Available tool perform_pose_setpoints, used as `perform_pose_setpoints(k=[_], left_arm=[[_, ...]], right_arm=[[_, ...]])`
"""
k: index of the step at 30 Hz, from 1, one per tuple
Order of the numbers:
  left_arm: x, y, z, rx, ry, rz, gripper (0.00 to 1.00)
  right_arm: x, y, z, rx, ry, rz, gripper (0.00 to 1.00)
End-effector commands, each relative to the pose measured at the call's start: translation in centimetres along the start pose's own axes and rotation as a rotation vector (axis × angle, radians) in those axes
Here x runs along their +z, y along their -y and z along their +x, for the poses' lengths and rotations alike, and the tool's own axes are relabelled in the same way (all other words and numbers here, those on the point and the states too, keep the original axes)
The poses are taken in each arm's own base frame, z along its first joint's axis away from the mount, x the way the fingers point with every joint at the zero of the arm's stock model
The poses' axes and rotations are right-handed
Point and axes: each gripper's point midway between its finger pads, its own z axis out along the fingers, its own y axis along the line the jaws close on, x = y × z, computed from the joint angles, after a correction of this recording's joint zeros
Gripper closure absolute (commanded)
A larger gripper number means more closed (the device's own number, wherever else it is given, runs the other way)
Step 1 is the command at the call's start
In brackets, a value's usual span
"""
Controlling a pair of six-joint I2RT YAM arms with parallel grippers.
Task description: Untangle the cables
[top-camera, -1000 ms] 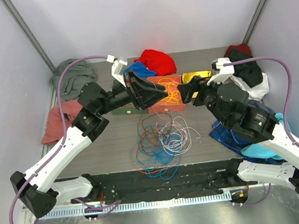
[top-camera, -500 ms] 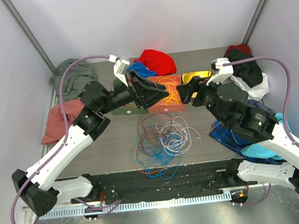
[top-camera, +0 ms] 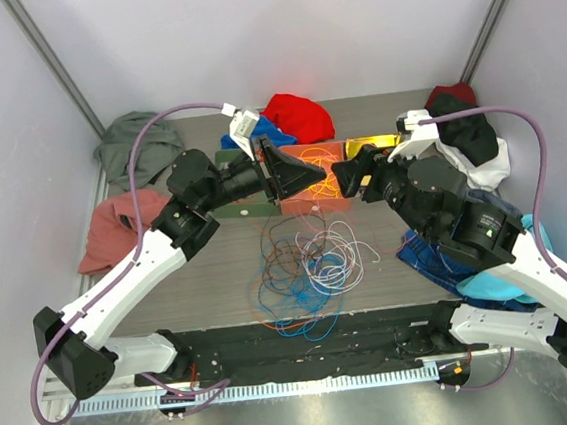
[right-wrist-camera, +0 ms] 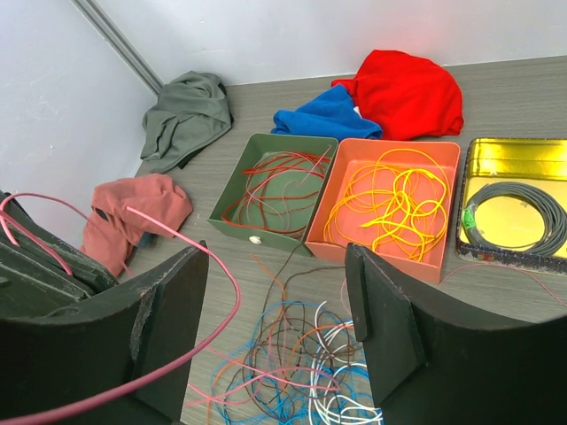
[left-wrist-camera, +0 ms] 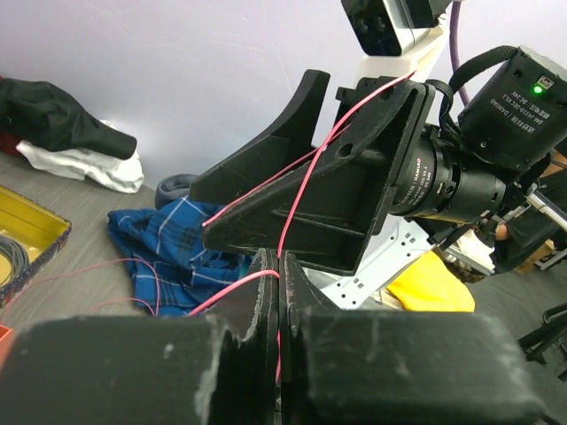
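Left arm (top-camera: 120, 283) reaches from the near-left corner, right arm (top-camera: 529, 259) from the near-right. We log the left gripper (top-camera: 316, 175) and right gripper (top-camera: 347, 178) nearly tip to tip, toward the far edge. Left fingers (left-wrist-camera: 266, 292) are pressed together on a thin red cable (left-wrist-camera: 299, 190); right fingers (right-wrist-camera: 376, 301) are spread wide.

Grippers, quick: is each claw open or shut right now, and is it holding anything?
The left gripper is shut on the pink cable.
The right gripper is open, clamping nothing; that cable only drapes over it.
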Motion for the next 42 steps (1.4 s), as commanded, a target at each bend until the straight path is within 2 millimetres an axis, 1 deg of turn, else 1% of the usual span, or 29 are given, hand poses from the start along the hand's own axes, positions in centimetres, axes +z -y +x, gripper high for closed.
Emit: perform_pose_setpoints(k=[1, 3, 5, 6, 8, 13, 14, 15, 16, 17, 18, 19, 20, 21, 22, 23, 24, 25, 27, 28, 29, 30, 31, 32, 36, 38, 39, 41, 42], left_arm=[[-0.6, 1.7, -2.3, 0.070, 0.066, 0.012, 1.00], [-1.0, 1.2, -2.4, 0.095, 0.054, -0.043, 1.00], [-1.4, 1.3, -4.0, 0.148, 0.081, -0.088, 1.00], [-1.7, 1.0, -3.9, 0.144, 0.067, -0.120, 1.00], [-2.2, 1.1, -5.6, 0.175, 0.102, -0.159, 1.00], [-3.8, 0.4, -9.3, 0.210, 0.181, -0.265, 1.00], [-4.2, 0.0, -10.4, 0.214, 0.213, -0.303, 1.00], [-4.4, 0.3, -11.7, 0.225, 0.242, -0.311, 1.00], [-5.0, -0.6, -12.3, 0.216, 0.248, -0.355, 1.00], [-5.1, -1.4, -12.8, 0.209, 0.252, -0.380, 1.00], [-5.4, -0.6, -14.7, 0.225, 0.287, -0.379, 1.00], [-5.9, -1.4, -15.4, 0.216, 0.293, -0.412, 1.00], [-5.8, -1.9, -16.0, 0.216, 0.299, -0.425, 1.00], [-5.9, -1.9, -16.8, 0.225, 0.310, -0.428, 1.00], [-6.3, -1.5, -18.5, 0.249, 0.344, -0.433, 1.00], [-6.4, -1.4, -19.3, 0.256, 0.359, -0.434, 1.00], [-6.1, -2.6, -19.6, 0.253, 0.354, -0.452, 1.00], [-6.5, -1.7, -21.7, 0.282, 0.393, -0.451, 1.00], [-6.2, -3.5, -22.5, 0.274, 0.388, -0.488, 1.00], [-6.6, -2.7, -24.3, 0.298, 0.426, -0.489, 1.00], [-6.6, -2.8, -24.9, 0.304, 0.434, -0.495, 1.00], [-6.3, -3.9, -25.3, 0.305, 0.436, -0.508, 1.00], [-6.3, -4.2, -25.8, 0.308, 0.446, -0.517, 1.00], [-6.4, -3.6, -26.8, 0.333, 0.467, -0.515, 1.00], [-6.5, -6.9, -27.3, 0.340, 0.463, -0.582, 1.00], [-6.5, -9.1, -26.9, 0.330, 0.455, -0.612, 1.00], [-6.9, -11.0, -26.3, 0.312, 0.440, -0.641, 1.00], [-6.9, -12.7, -26.1, 0.302, 0.450, -0.648, 1.00], [-7.4, -14.9, -25.3, 0.281, 0.441, -0.676, 1.00]], right_arm=[[-0.3, -0.4, -1.5, 0.046, 0.049, -0.020, 0.30], [-0.6, 0.0, -1.0, 0.045, 0.045, -0.018, 0.29], [-1.1, 0.4, -0.6, 0.057, 0.044, -0.016, 0.28], [-0.9, 0.9, 0.4, 0.050, 0.028, -0.003, 0.27], [-1.3, 1.4, 1.2, 0.069, 0.018, 0.000, 0.27], [-1.4, 3.1, 6.0, 0.084, -0.075, 0.031, 0.26], [-1.2, 3.7, 7.9, 0.079, -0.110, 0.042, 0.26], [-1.4, 3.8, 8.6, 0.102, -0.122, 0.039, 0.25], [-1.4, 3.9, 9.5, 0.106, -0.144, 0.036, 0.25], [-1.3, 4.5, 11.2, 0.100, -0.177, 0.051, 0.25], [-1.4, 4.7, 11.9, 0.120, -0.190, 0.056, 0.25], [-1.4, 4.8, 12.9, 0.128, -0.212, 0.054, 0.25], [-1.4, 5.6, 14.7, 0.124, -0.244, 0.072, 0.25], [-1.4, 5.8, 15.6, 0.131, -0.262, 0.077, 0.25], [-1.6, 5.8, 16.0, 0.159, -0.261, 0.069, 0.25], [-1.6, 6.2, 17.6, 0.157, -0.289, 0.074, 0.26], [-1.7, 6.4, 18.1, 0.167, -0.293, 0.075, 0.26], [-1.8, 6.4, 18.2, 0.185, -0.288, 0.069, 0.27], [-2.0, 6.7, 18.9, 0.191, -0.297, 0.068, 0.27], [-2.1, 6.8, 19.1, 0.194, -0.299, 0.069, 0.27], [-2.2, 6.8, 19.1, 0.195, -0.296, 0.064, 0.27], [-2.2, 7.0, 19.2, 0.192, -0.296, 0.067, 0.27], [-2.3, 7.0, 19.2, 0.191, -0.298, 0.065, 0.27], [-2.3, 7.1, 19.1, 0.186, -0.294, 0.066, 0.27], [-2.6, 7.1, 19.1, 0.173, -0.296, 0.056, 0.27], [-2.8, 7.1, 19.0, 0.172, -0.297, 0.050, 0.27], [-2.8, 7.0, 18.9, 0.170, -0.297, 0.044, 0.28], [-3.0, 6.9, 18.7, 0.164, -0.300, 0.036, 0.28], [-3.0, 6.9, 18.8, 0.159, -0.306, 0.035, 0.28]])
